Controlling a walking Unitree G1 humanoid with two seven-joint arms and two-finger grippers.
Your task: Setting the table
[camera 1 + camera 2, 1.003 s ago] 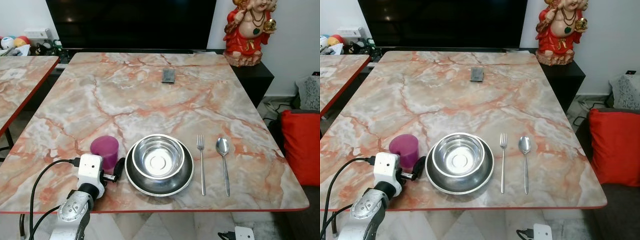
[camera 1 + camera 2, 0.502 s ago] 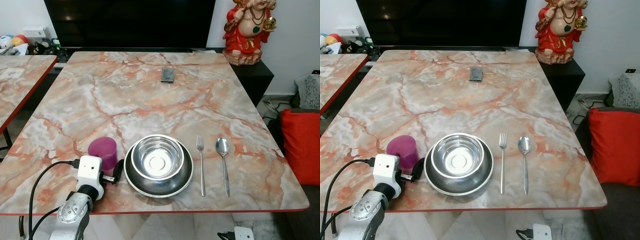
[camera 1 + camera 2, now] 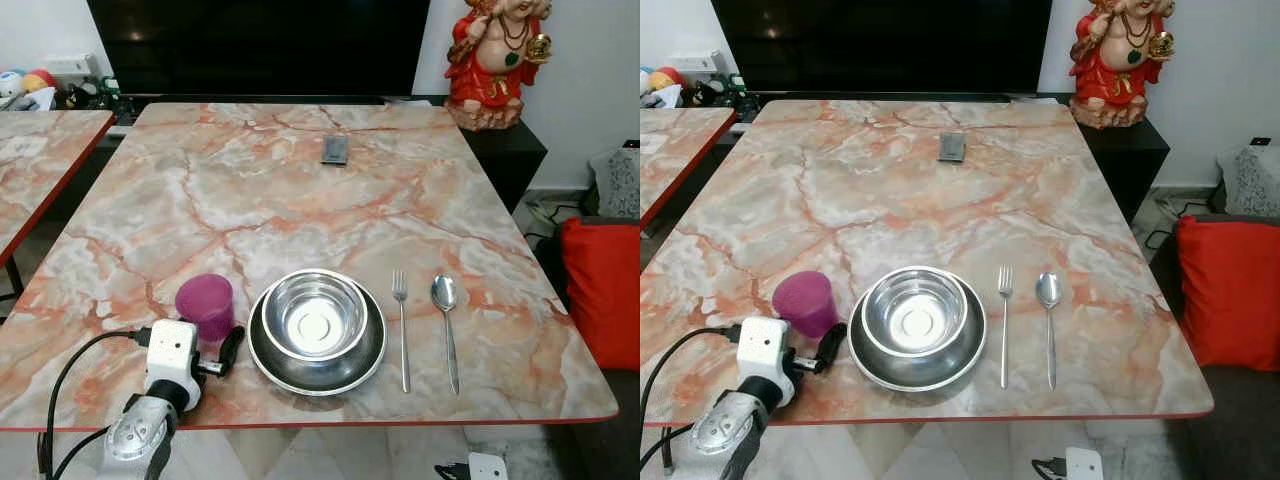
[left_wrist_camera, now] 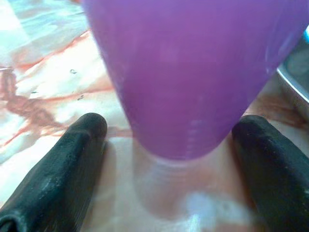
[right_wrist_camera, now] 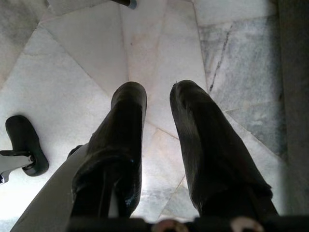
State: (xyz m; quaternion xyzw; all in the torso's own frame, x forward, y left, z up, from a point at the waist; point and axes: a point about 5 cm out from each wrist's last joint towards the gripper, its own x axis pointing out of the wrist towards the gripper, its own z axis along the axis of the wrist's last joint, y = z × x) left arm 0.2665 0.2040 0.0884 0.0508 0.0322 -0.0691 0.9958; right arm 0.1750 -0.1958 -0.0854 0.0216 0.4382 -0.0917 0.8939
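A purple cup (image 3: 205,303) stands upright on the marble table (image 3: 300,200), near its front edge and just left of the dishes. My left gripper (image 3: 215,346) is open at the cup's base. Its black fingers (image 4: 63,164) lie on the table, one on each side of the cup, with small gaps to it. A steel bowl (image 3: 316,316) sits in a steel plate (image 3: 365,355). To the right of them lie a fork (image 3: 402,330) and a spoon (image 3: 446,305), side by side. My right gripper (image 5: 158,96) hangs idle over the floor, with its fingers nearly together.
A small dark flat object (image 3: 335,150) lies toward the far side of the table. A red statue (image 3: 495,60) and a black screen (image 3: 260,45) stand behind it. A second marble table (image 3: 40,150) is at the left and a red cushion (image 3: 605,290) at the right.
My left arm has drawn back slightly toward the table's front edge. The cup stays standing in place between the open fingers.
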